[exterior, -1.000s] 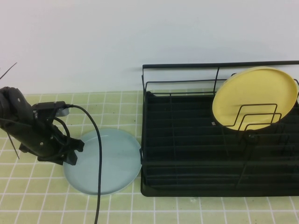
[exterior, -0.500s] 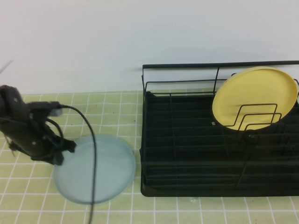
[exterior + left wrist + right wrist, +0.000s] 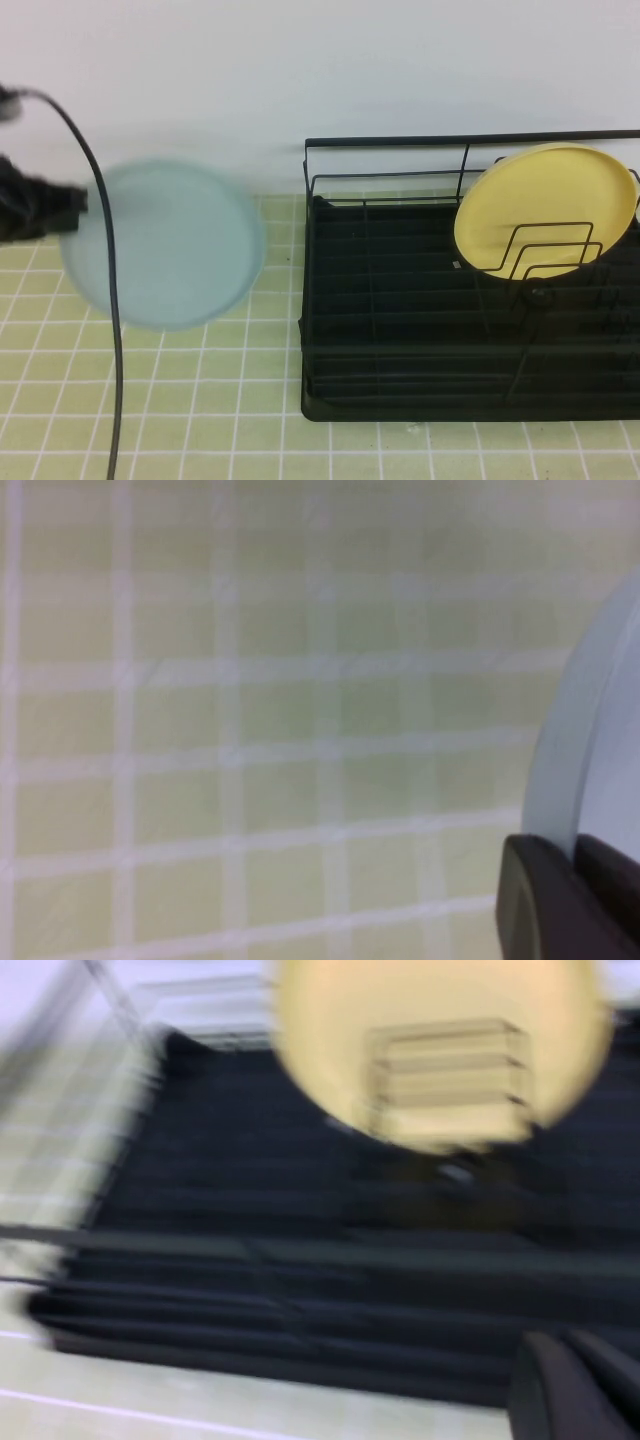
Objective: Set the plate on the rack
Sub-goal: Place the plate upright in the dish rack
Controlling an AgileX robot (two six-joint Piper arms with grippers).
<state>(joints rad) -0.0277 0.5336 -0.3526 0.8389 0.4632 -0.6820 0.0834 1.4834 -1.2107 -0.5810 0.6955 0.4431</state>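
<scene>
My left gripper [image 3: 70, 212] is shut on the left rim of a pale blue plate [image 3: 165, 245], which hangs tilted above the tiled table at the left. In the left wrist view the plate's edge [image 3: 580, 750] runs down into the pinch of my left gripper [image 3: 572, 865]. The black wire dish rack [image 3: 400, 330] stands at the right, with a yellow plate [image 3: 545, 205] upright in its back right slots. My right gripper [image 3: 572, 1360] is shut with nothing in it, hanging in front of the rack [image 3: 300, 1220] and facing the yellow plate [image 3: 440, 1050]; it is out of the high view.
The left arm's black cable [image 3: 105, 290] hangs down across the blue plate. The rack's top rail [image 3: 470, 140] and side wires rise above the tray. Green tiled tabletop [image 3: 200, 400] stretches left of and in front of the rack.
My left gripper closed on the blue plate's rim, lifted it off the table and carried it up and to the left, tilting it. The rack and yellow plate stayed put.
</scene>
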